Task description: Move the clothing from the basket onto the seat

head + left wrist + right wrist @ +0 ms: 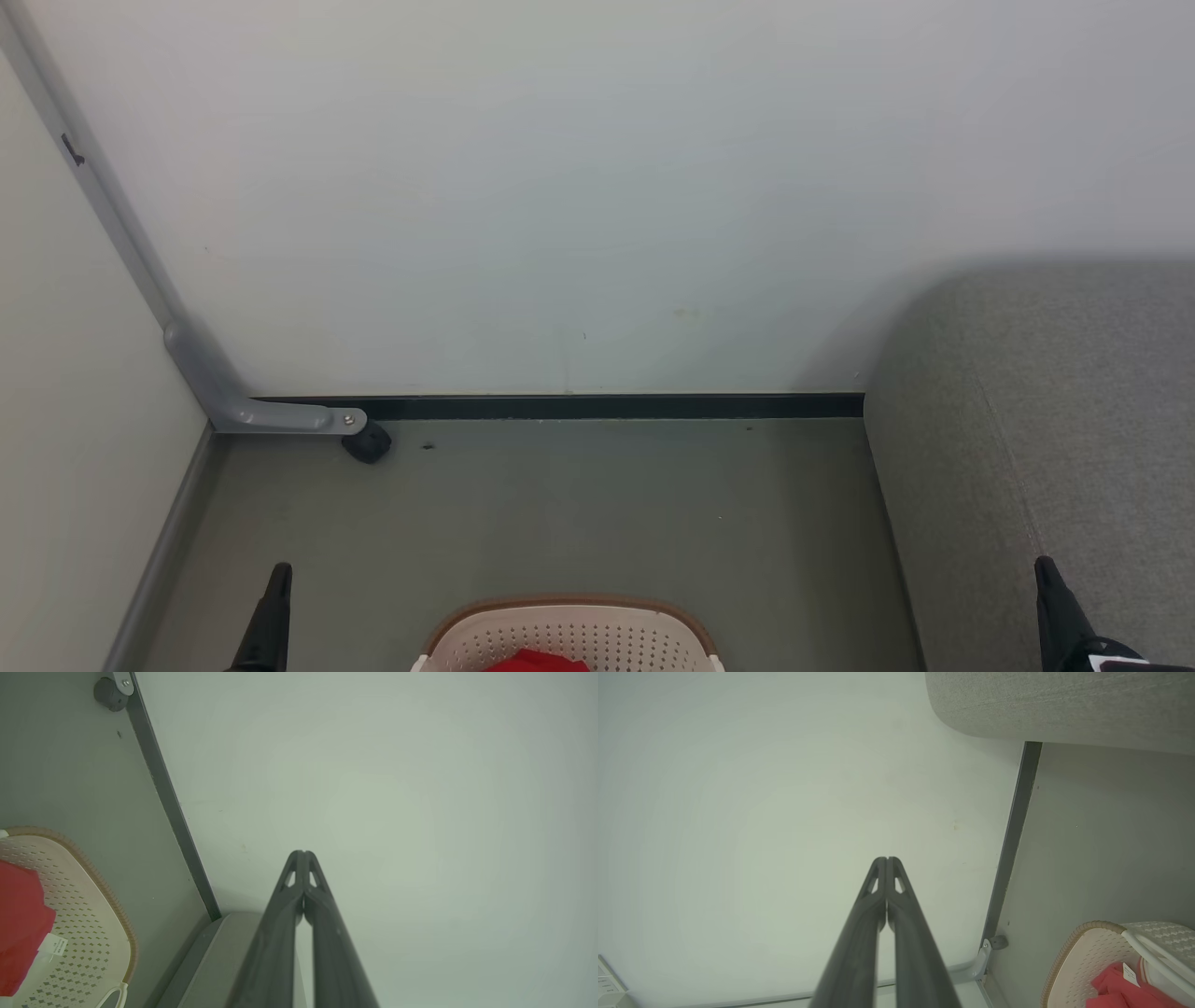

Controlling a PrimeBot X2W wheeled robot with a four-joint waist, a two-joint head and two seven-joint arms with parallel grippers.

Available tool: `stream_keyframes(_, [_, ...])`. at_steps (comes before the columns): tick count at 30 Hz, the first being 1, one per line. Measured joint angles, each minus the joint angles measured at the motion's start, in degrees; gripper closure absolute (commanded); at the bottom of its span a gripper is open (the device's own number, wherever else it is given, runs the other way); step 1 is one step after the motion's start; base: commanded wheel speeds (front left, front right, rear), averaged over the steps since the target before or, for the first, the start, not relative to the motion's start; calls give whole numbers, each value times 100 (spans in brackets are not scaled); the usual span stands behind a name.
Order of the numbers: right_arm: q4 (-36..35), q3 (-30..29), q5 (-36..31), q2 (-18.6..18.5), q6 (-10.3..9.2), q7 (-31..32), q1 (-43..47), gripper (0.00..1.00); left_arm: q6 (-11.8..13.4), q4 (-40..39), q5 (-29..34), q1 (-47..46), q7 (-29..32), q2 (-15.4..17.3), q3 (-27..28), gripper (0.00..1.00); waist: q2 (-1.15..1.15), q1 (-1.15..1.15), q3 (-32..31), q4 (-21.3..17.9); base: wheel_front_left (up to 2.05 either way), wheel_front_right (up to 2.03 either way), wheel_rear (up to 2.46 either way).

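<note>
Pale wall fills most of the head view, with a dark skirting [597, 407] along a grey-green floor [579, 513] and a grey bracket on a black caster [366, 443] at the left. The basket [569, 630] sits on the floor at the bottom centre, with the red clothing [537, 663] inside it. The seat [1046, 420] stands to its right, apart from it. The left gripper [280, 571] rises at the lower left over the floor and the right gripper [1044, 564] at the lower right over the seat, each a single dark point. From the left wrist, the left gripper [302, 853] points at the wall, fingers pressed together on nothing; the basket [93, 933] lies at the left edge, holding the clothing [18, 924] and its white label [55, 946]. From the right wrist, the right gripper [887, 859] is likewise closed and empty against the wall, with the seat [1064, 704] at the top right and the basket [1087, 956], clothing [1115, 991] inside, at the bottom right.
</note>
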Motion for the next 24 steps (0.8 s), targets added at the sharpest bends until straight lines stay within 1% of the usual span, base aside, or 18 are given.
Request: stream_keyframes(24, [0, 0, 1, 0, 1, 0, 0, 100, 0, -1, 0, 0, 0, 0, 0, 100, 0, 0, 0, 0, 0, 0, 0])
